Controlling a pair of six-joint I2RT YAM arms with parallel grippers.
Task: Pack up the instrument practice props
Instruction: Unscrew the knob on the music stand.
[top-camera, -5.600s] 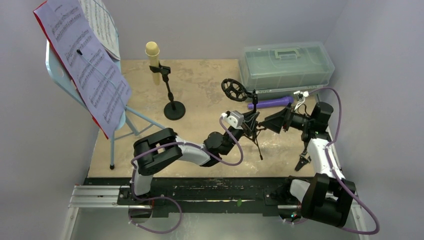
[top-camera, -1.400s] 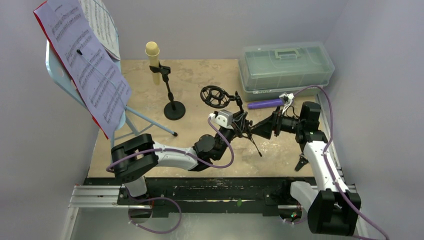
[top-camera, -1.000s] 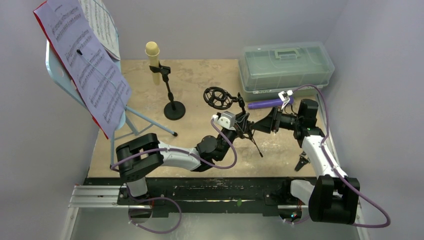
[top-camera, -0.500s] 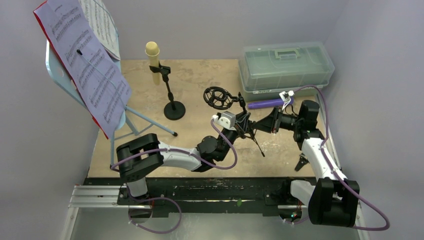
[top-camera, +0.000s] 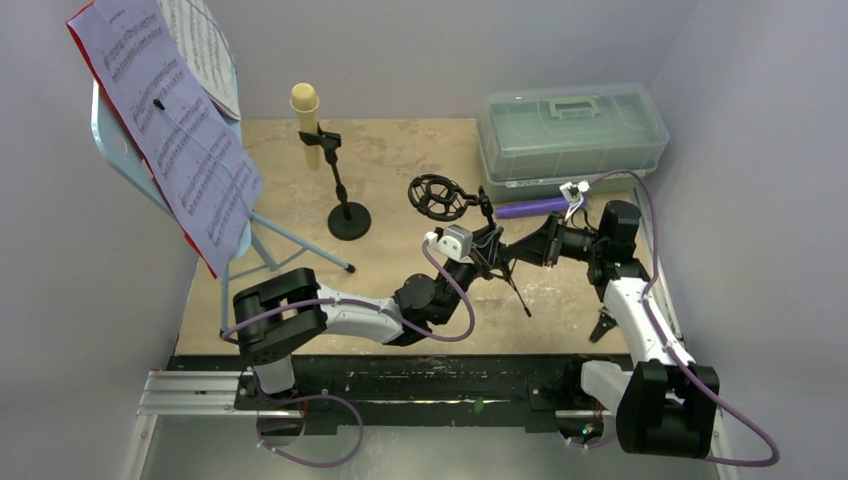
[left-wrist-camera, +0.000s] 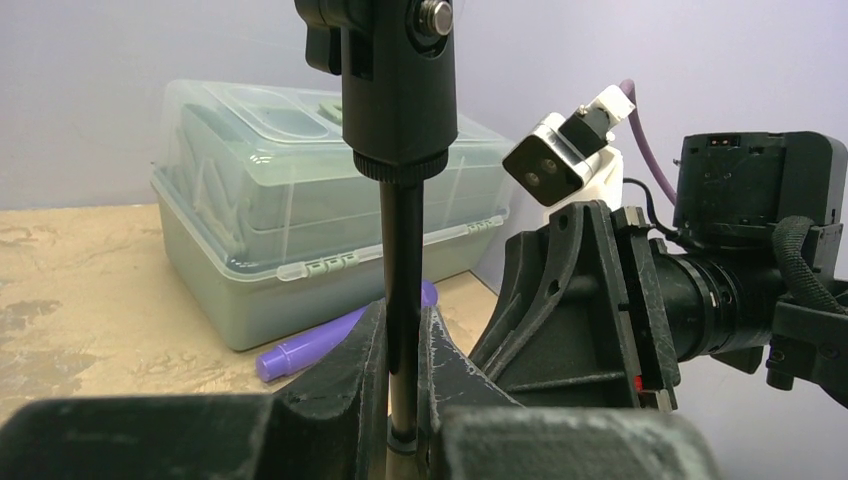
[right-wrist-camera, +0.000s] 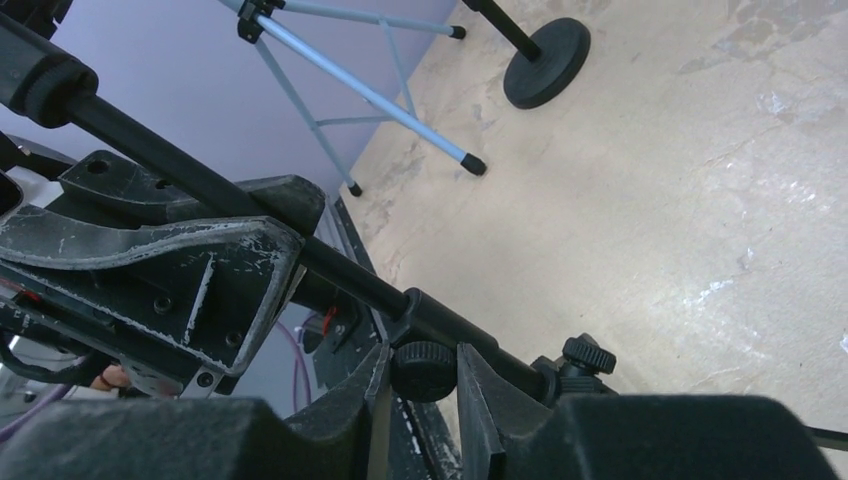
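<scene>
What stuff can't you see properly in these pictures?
- Red folder: top view, only an edge shows; the printed sheet music covers it.
- Purple microphone: left wrist view, partly hidden behind the left gripper, shut on the black microphone stand.
- That stand's top: left wrist view, cut off by the upper edge.
- Translucent grey-green plastic box: top and left wrist views, cloudy walls blur whatever is inside.

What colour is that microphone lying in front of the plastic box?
The microphone is purple; it shows best in the left wrist view, beside the box.
</scene>
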